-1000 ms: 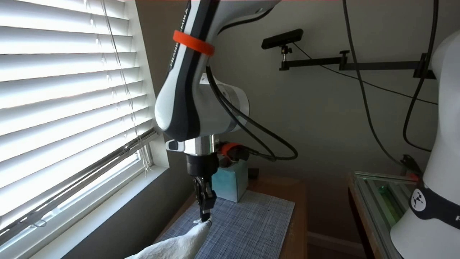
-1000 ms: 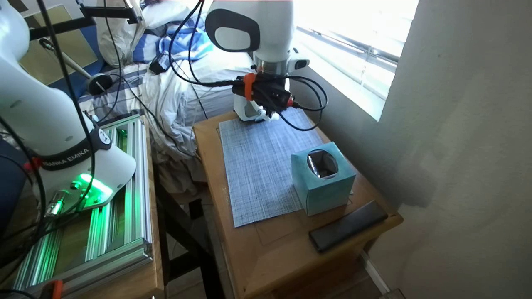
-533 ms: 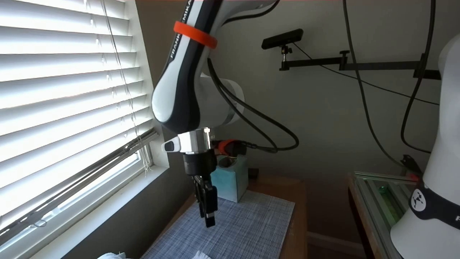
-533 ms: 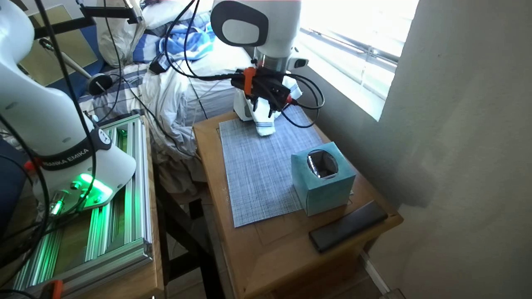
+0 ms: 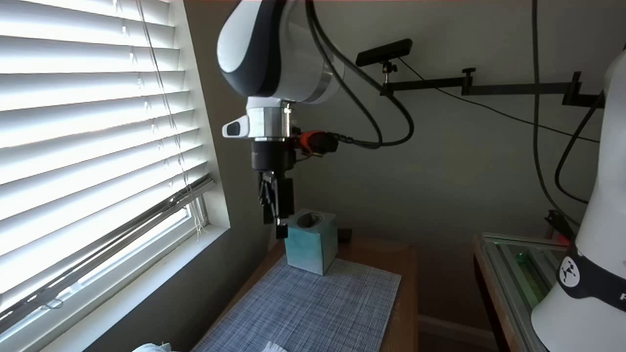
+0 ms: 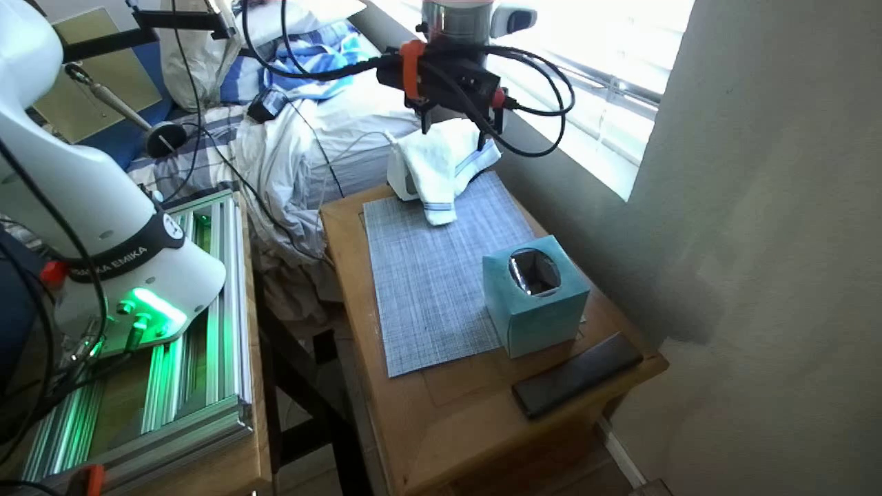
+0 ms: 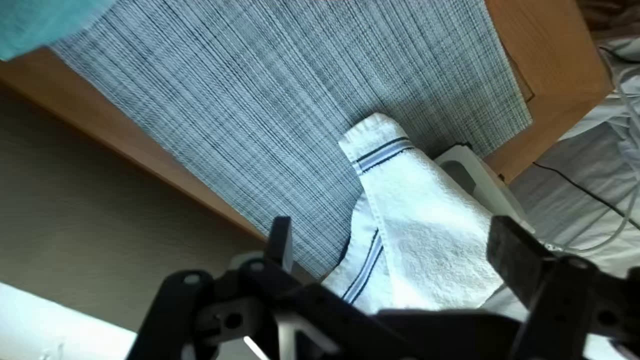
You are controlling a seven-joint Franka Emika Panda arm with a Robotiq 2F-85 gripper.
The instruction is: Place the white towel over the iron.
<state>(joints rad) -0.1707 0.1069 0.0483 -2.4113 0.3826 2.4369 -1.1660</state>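
Blocky black fingers [image 7: 515, 252]: are standing wide apart, gripping nothing, and are hanging above the towel without touching it; the release is looking finished, and the next move is probably calling for rising clear without snagging any fabric.
Soft, blue-striped white fabric towel [image 7: 430, 225]: is lying draped over the iron, one striped end running down onto the mat; its nap is looking fluffy, its folds making a rough wedge.
Smooth, pale, hard-shelled iron [image 7: 482, 182]: is peeking out along one side, mostly hiding underneath; the covering is seeming nearly or wholly done, though full cover may be needing a small tug.
Flat, grey-blue checked woven mat [image 7: 260, 100]: is showing coarse, dark crossing threads.
Brown wooden desk [image 6: 441, 427]: is carrying all these, its surface looking smooth.
Cube-like teal cardboard tissue box [image 6: 537, 313]: is standing across the mat's corner, its oval opening facing up.
Crumpled white bedding [image 6: 368, 110]: is creasing softly beyond.
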